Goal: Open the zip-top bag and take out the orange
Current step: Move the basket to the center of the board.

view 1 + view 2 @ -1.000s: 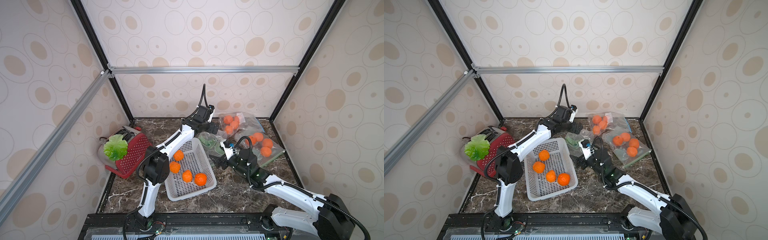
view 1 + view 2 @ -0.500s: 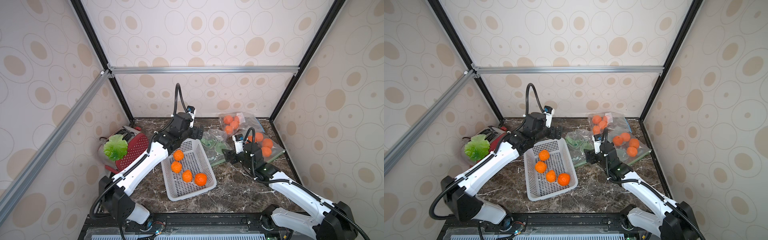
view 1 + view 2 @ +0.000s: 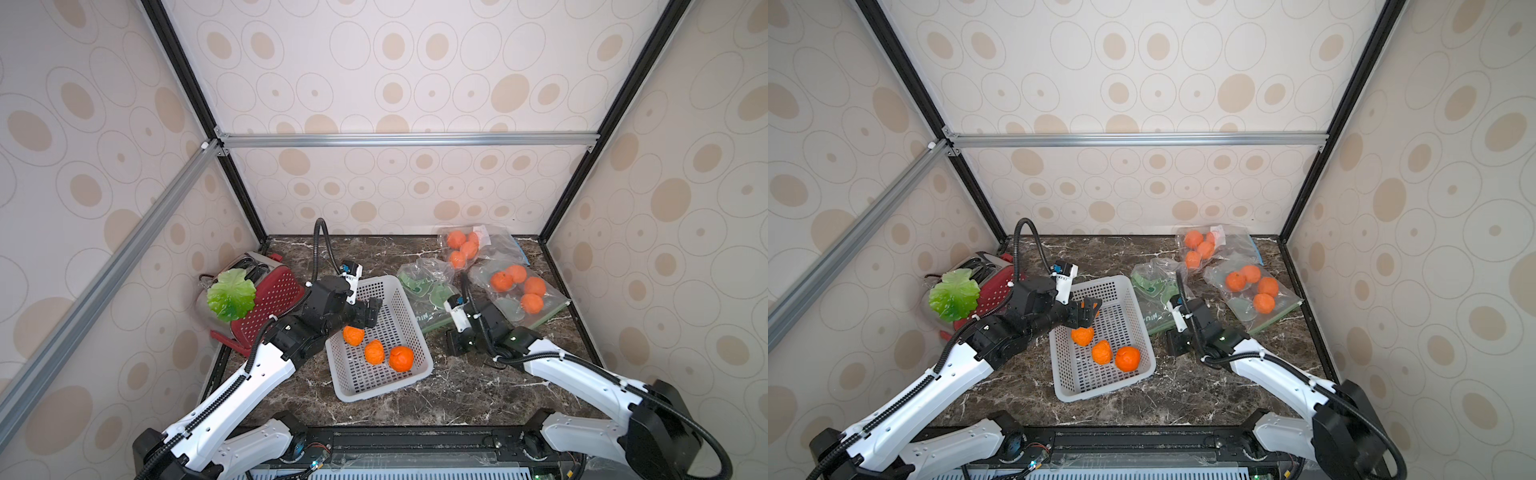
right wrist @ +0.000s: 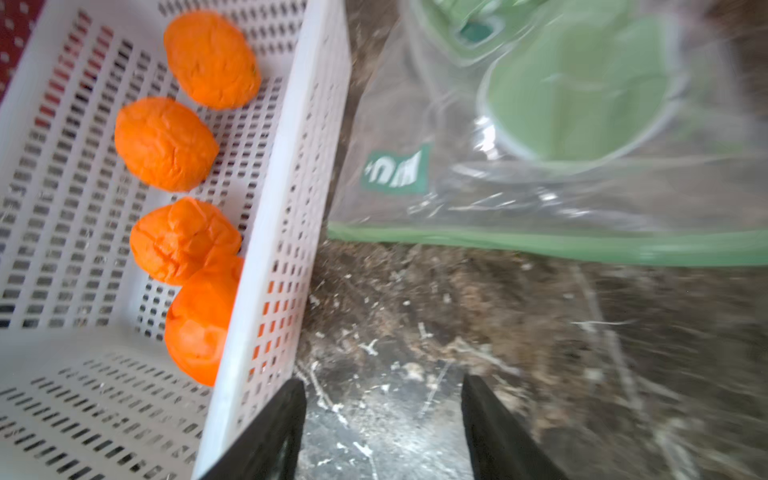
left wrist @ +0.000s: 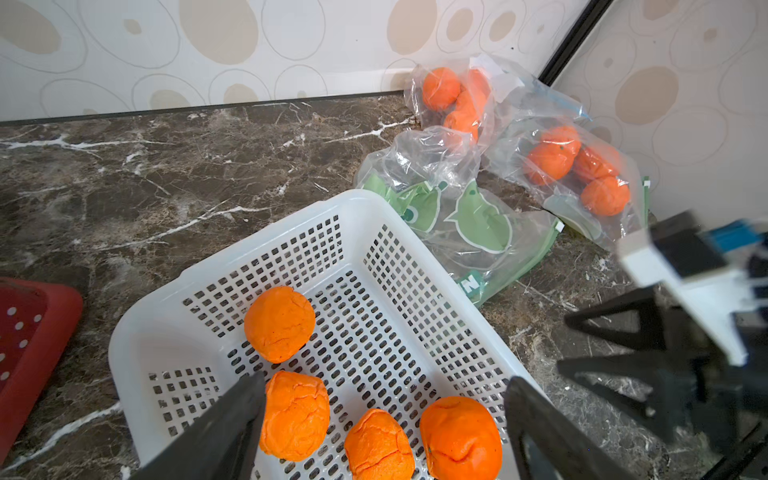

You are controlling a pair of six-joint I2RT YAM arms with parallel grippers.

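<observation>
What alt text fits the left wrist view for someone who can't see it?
A white basket holding four oranges sits on a dark marble table, with the open left pincer hovering over it. Beside the basket lies a clear, green-printed bag with no oranges inside; behind it, by the wall, lie one bag of oranges and a second bag of oranges.

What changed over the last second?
The left gripper pulled back from the rear of the table and now hovers open over the basket. The right gripper backed off the empty bag toward the front, open and holding nothing. The four oranges, basket and filled bags stayed put.
</observation>
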